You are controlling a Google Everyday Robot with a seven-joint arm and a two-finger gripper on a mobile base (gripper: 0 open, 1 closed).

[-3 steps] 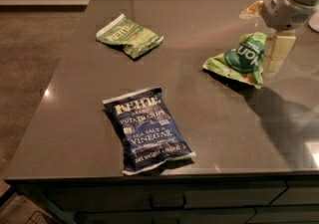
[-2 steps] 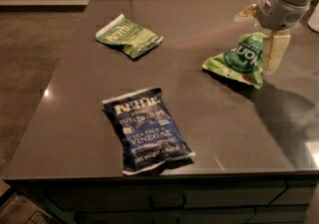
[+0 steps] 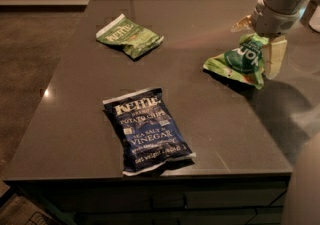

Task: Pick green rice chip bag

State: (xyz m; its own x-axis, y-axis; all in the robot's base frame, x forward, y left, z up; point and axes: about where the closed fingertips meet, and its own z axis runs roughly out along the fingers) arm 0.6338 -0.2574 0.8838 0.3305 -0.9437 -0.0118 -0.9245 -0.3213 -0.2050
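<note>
Now: gripper over green rice chip bag, far-right of table.
Fingers spread apart, straddling bag's top end, not clamped; bag lies on tabletop w/ blue Kettle bag well apart.

Blue Kettle bag near table front; green Kettle bag farther back.

Claw at far right, wide free tabletop leftward
</note>
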